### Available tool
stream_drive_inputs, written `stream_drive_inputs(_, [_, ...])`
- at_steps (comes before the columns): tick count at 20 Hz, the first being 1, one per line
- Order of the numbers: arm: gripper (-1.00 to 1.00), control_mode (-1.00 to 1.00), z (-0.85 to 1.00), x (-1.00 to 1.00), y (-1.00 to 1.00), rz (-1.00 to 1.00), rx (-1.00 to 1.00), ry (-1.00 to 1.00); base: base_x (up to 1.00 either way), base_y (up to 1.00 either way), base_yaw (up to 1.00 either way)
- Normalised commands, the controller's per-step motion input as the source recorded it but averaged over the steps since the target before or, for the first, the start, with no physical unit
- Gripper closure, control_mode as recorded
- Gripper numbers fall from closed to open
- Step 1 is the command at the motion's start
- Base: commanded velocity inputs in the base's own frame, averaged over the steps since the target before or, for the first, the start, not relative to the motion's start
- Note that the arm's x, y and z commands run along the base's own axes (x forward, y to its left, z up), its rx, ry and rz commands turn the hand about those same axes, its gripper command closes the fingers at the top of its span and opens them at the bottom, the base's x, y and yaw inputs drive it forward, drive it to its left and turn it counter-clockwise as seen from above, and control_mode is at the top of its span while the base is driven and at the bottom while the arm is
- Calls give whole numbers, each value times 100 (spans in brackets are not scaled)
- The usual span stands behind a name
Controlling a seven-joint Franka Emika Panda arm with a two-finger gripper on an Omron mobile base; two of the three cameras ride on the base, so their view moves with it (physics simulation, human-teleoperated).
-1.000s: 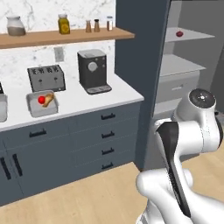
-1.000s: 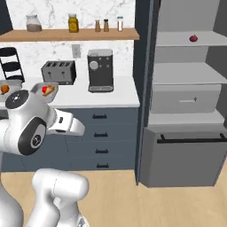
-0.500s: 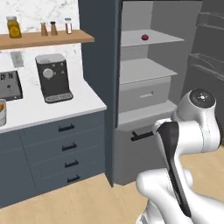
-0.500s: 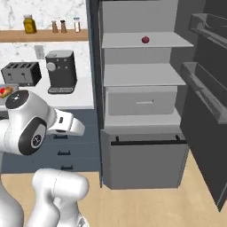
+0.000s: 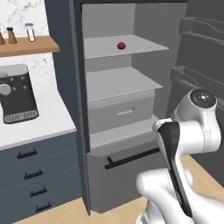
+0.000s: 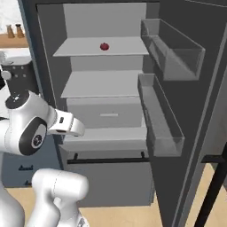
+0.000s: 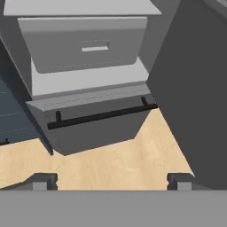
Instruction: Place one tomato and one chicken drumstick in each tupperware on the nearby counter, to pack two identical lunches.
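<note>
Tomato (image 5: 121, 45), a small round red one, sits alone on the pale grey upper shelf (image 6: 88, 48) of the open dark fridge, at about twelve o'clock from where the white arm (image 5: 183, 144) stands folded. White counter (image 5: 33, 127) over dark blue-grey drawers lies off at nine o'clock, carrying a black coffee machine (image 5: 16, 99). Gripper (image 7: 113, 179) points down at the lower grey drawer with the black bar handle (image 7: 99, 116), jaws spread wide and holding nothing (fingertips far apart at the hand view's bottom). To fetch well, I'd raise the hand high first, then reach in level above the shelf, straddling the fruit squarely before closing gently.
</note>
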Motion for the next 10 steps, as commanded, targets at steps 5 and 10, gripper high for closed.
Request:
stream_drive_inputs(5, [-100, 100, 0, 0, 0, 0, 0, 0, 69, -29, 1])
stream_drive_inputs(10, [-100, 100, 0, 0, 0, 0, 0, 0, 51, 1, 8])
